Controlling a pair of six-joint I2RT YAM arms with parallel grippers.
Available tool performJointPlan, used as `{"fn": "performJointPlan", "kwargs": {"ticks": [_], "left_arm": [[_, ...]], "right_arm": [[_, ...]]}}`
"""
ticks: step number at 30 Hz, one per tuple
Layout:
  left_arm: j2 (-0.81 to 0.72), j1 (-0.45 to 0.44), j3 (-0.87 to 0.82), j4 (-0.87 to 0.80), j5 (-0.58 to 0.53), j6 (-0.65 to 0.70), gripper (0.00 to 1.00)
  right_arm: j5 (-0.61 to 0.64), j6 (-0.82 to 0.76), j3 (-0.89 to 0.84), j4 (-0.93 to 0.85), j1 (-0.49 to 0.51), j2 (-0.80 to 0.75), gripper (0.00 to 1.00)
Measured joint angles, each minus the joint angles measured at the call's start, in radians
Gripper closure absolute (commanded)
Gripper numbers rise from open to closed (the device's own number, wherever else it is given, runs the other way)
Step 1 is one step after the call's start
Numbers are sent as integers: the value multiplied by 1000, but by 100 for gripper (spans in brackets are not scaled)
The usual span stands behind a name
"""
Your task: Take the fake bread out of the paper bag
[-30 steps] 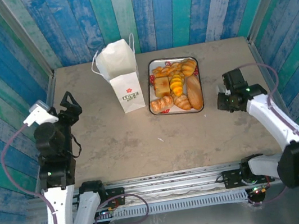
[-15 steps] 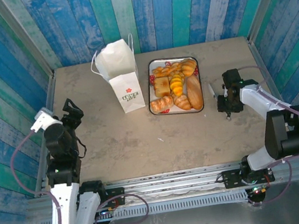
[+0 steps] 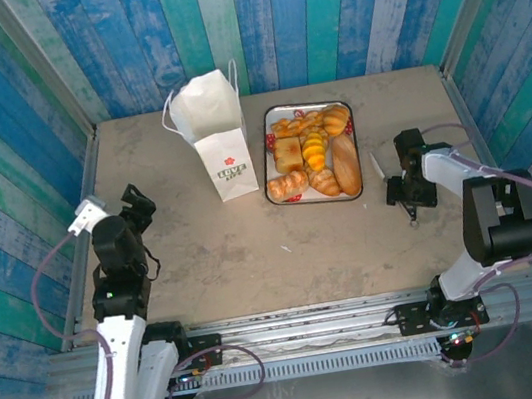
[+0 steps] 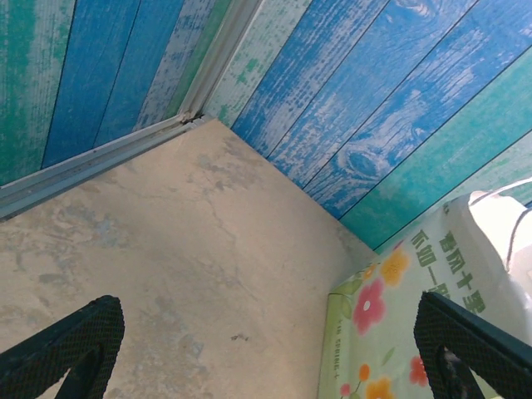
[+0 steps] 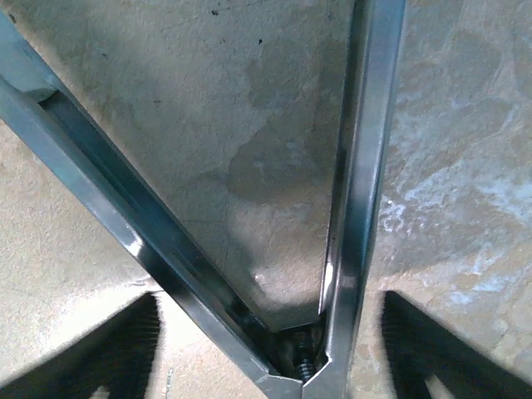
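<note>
At the near left, the left gripper (image 3: 137, 202) had its fingers spread wide above the table (image 3: 204, 255). The paper bag (image 3: 219, 136) stood upright at the far middle. Just right of it, the fake bread (image 3: 311, 152) lay in a tray (image 3: 269, 191). At the right, the right gripper (image 5: 274, 332) was spread astride metal tongs (image 5: 362, 166), not pinching them.

One paper bag (image 3: 219, 141), one tray (image 3: 271, 141), perhaps seven fake breads (image 3: 346, 165).
</note>
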Motion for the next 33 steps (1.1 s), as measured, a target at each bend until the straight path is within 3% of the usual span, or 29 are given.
{"fn": "performJointPlan", "kwargs": {"ticks": [8, 17, 24, 33], "left_arm": [[-8, 0, -84, 48, -63, -51, 6], [-6, 0, -263, 210, -128, -64, 6], [104, 0, -350, 447, -107, 111, 6], [332, 0, -377, 747, 0, 389, 6]], "right_arm": [[28, 3, 5, -29, 0, -92, 0], [138, 7, 74, -32, -2, -422, 0], [238, 31, 40, 66, -4, -578, 0], [316, 30, -68, 229, -4, -601, 0]]}}
